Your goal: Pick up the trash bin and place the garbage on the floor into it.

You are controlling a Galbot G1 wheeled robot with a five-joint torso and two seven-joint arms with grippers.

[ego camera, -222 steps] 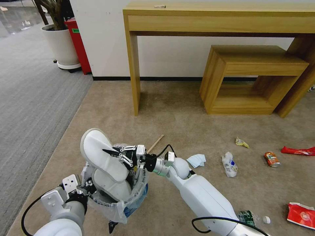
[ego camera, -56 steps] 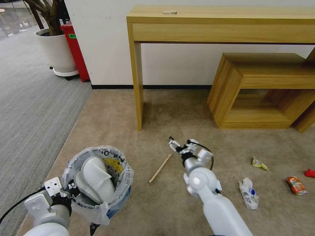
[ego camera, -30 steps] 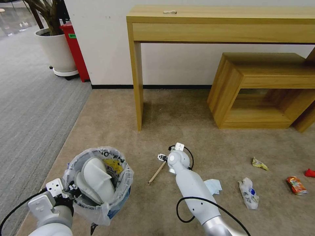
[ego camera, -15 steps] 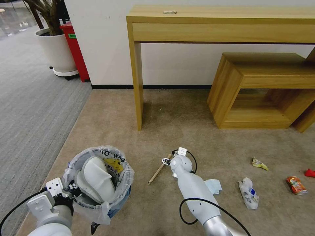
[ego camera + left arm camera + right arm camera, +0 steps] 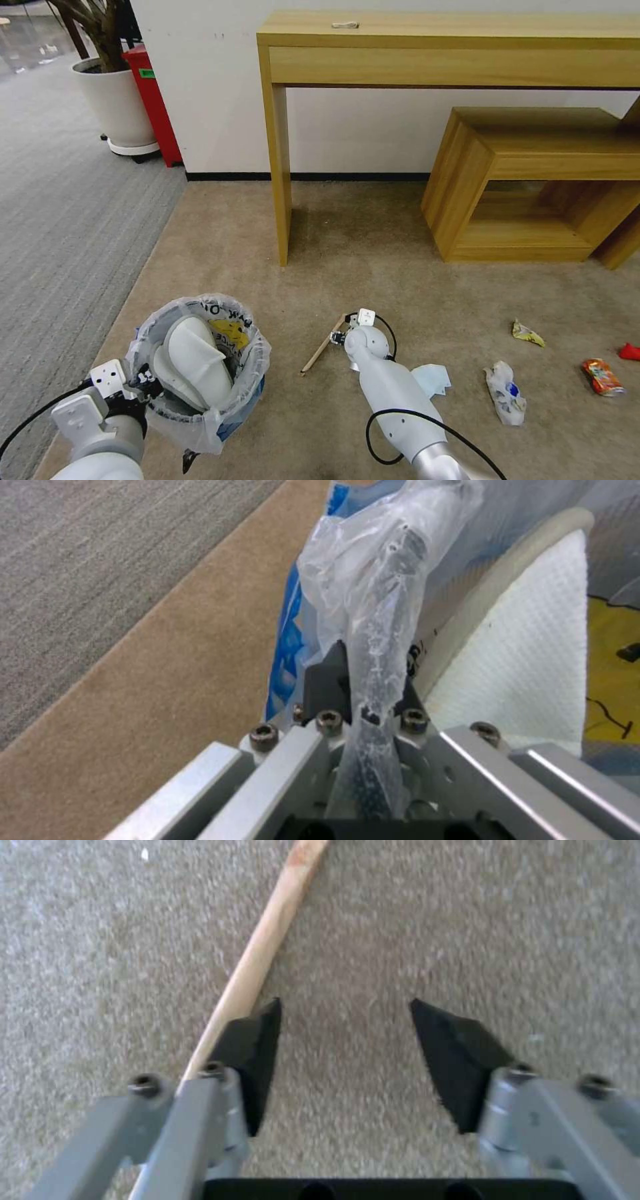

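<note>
Right gripper (image 5: 343, 1012) splayed wide, low over short-pile tan floor (image 5: 373, 240); slim round wooden stick (image 5: 257, 960) touched one black wedge pad. Left gripper (image 5: 363, 680) clenched on crinkly bag rim of trash bin (image 5: 200, 373) at 7 o'clock, white quilted slipper (image 5: 190, 360) inside.

Your right gripper (image 5: 339, 335) mostly hidden behind its own wrist, wooden stick (image 5: 257, 957) beside it on the floor, red wrapper (image 5: 629, 351) cropped far right.

Left hand (image 5: 363, 700) sits low at the left, clamped; right hand (image 5: 343, 1040) reaches floorward, fingers (image 5: 257, 1050) spread.
</note>
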